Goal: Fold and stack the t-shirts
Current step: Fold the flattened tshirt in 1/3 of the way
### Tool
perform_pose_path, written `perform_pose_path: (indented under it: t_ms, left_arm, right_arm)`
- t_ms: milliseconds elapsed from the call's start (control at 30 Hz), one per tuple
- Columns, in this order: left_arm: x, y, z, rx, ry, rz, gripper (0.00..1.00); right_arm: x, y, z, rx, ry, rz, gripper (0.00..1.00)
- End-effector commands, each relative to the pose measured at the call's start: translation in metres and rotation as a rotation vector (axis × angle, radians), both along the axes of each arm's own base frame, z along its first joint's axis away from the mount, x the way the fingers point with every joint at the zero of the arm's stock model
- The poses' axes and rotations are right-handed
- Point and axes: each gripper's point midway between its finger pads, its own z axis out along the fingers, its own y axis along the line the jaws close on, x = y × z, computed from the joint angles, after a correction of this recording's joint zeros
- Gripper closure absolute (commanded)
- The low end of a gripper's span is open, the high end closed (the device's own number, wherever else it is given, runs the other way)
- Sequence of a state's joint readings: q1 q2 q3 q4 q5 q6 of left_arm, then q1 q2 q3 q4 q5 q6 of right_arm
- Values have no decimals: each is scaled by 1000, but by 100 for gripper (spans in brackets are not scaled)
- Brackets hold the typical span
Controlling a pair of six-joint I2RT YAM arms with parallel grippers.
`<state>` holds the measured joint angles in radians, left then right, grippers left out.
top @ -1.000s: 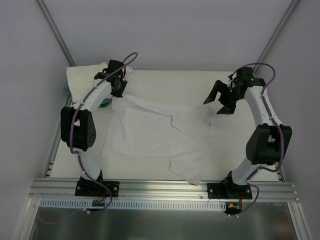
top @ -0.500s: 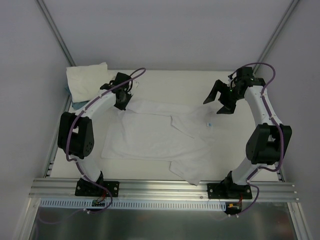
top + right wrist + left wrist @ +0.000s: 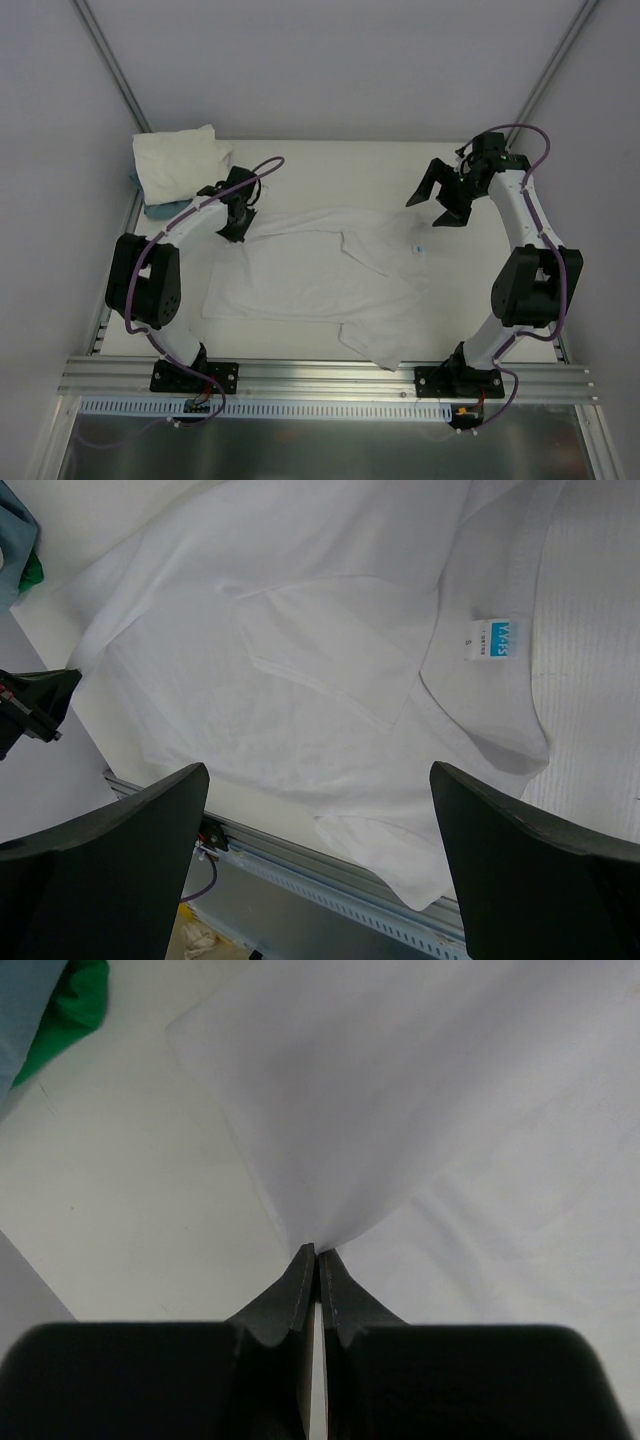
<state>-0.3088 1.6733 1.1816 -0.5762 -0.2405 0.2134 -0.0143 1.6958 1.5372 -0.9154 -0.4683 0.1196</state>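
One white t-shirt (image 3: 320,275) lies spread across the middle of the table, its neck label (image 3: 492,640) facing up toward the right. My left gripper (image 3: 238,222) is at the shirt's far left corner. It is shut on a fold of the cloth (image 3: 400,1110), which fans out from the pinched tips (image 3: 317,1252). My right gripper (image 3: 440,203) hangs open above the far right of the table, clear of the shirt (image 3: 330,680), with nothing between its jaws (image 3: 318,770). More t-shirts sit as a folded white stack (image 3: 178,160) in the far left corner.
A teal-blue and green item (image 3: 158,209) pokes out beside the stack, also at the top left of the left wrist view (image 3: 60,1010). An aluminium rail (image 3: 320,375) runs along the near table edge. Grey walls close in on both sides.
My left gripper has moved from beside the folded stack toward the near side, drawing the shirt's far left corner inward with it. The right arm has not moved.
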Motion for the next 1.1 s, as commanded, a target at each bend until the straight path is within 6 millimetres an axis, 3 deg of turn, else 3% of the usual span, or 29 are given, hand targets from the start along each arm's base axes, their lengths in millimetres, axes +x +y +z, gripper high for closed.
perform_pose_path:
  t_ms: [0,33,67,100,133,167,200,333,467,567,700,900,1067]
  left_arm:
    - [-4,1,4,5,-30,57,100]
    - [-5,1,2,10,-27,62,99]
    - [-6,2,1,20,-31,74,90]
    - [-8,4,0,20,-41,91,51]
    - [-9,5,0,21,-56,102,27]
    - [-8,6,2,18,-77,119,10]
    - [-8,6,5,-2,-114,132,1]
    - [-3,0,22,-82,-218,180,1]
    - [11,-35,53,-315,-301,203,1]
    - [24,-67,83,-506,-322,216,1]
    - [38,-97,134,-683,-368,197,1]
    - [47,-110,188,-755,-435,130,1]
    - [48,-119,197,-785,-418,97,1]
  right_arm:
    - [1,5,16,18,-34,9,0]
    - [0,5,17,17,-38,7,0]
    - [0,5,17,17,-39,8,0]
    - [-1,5,16,16,-37,9,0]
    - [-2,5,17,16,-38,9,1]
    - [-3,5,17,14,-39,12,1]
    - [-4,5,17,14,-41,14,1]
    - [-9,5,16,2,-40,27,0]
    - [-10,11,8,-9,-42,53,1]
    - [-10,14,-6,-12,-22,55,1]
    - [-18,13,-43,-16,47,55,4]
    - [-17,21,-77,13,93,45,14]
    - [-16,43,-93,39,125,84,16]
